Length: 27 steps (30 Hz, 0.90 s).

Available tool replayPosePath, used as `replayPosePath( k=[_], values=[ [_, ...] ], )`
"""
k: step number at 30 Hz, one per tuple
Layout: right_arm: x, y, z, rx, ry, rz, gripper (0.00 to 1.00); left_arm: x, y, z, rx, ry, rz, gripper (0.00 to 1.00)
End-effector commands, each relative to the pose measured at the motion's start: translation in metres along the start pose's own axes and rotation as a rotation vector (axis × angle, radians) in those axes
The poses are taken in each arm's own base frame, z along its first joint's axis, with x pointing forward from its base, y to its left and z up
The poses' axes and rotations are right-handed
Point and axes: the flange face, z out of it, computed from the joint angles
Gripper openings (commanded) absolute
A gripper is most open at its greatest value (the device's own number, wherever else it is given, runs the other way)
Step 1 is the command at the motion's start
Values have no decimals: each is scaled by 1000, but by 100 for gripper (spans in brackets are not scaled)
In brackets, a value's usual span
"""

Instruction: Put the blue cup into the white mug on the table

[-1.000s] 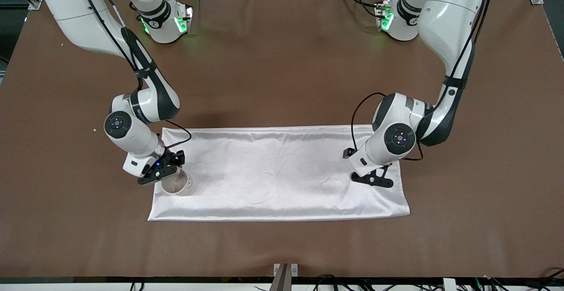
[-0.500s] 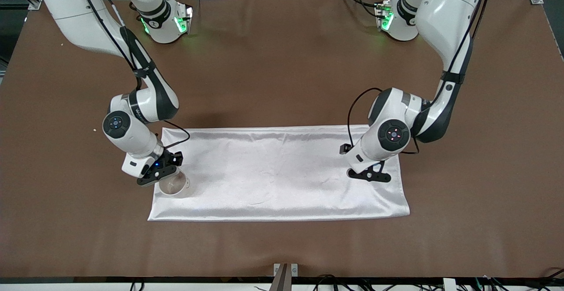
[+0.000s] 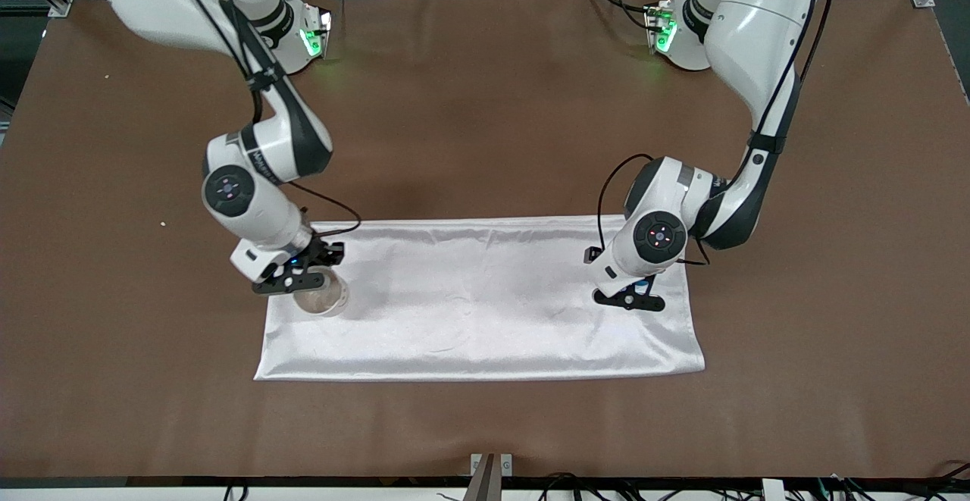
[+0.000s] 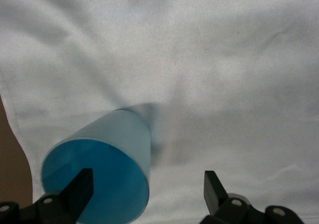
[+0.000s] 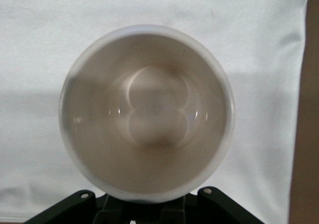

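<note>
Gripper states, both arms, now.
Left gripper: open, empty, fingers either side of the blue cup on the white cloth.
Right gripper: shut on the white mug, over the cloth.

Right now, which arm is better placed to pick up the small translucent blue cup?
Left. The left gripper hangs open over the small translucent blue cup on the white satin cloth. The right gripper is shut on the off-white mug at the right arm's end.
</note>
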Motion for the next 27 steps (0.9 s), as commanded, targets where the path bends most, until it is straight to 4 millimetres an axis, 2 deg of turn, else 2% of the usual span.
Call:
replayPosePath(
  k=[1,3,6,11,17,22,27],
  values=[
    [-33,-54,-4,0,-33,95,0,1,0,1,28,8,-7,59],
    [-42,-65,-8,-7,-41,98,0,1,0,1,28,8,-7,41],
    [-55,-79,-15,-19,-55,115,0,1,0,1,30,9,-4,23],
    [-83,-98,-18,-28,-56,121,0,1,-3,-1,39,13,-4,5],
    [-126,-116,-13,-30,-41,173,0,2,-4,-7,38,19,-6,3],
    [-166,-160,-6,-10,-21,264,0,2,-8,-18,39,28,-11,2],
    [-190,-191,-5,19,-3,310,0,1,-10,-30,38,39,-17,2]
  ],
)
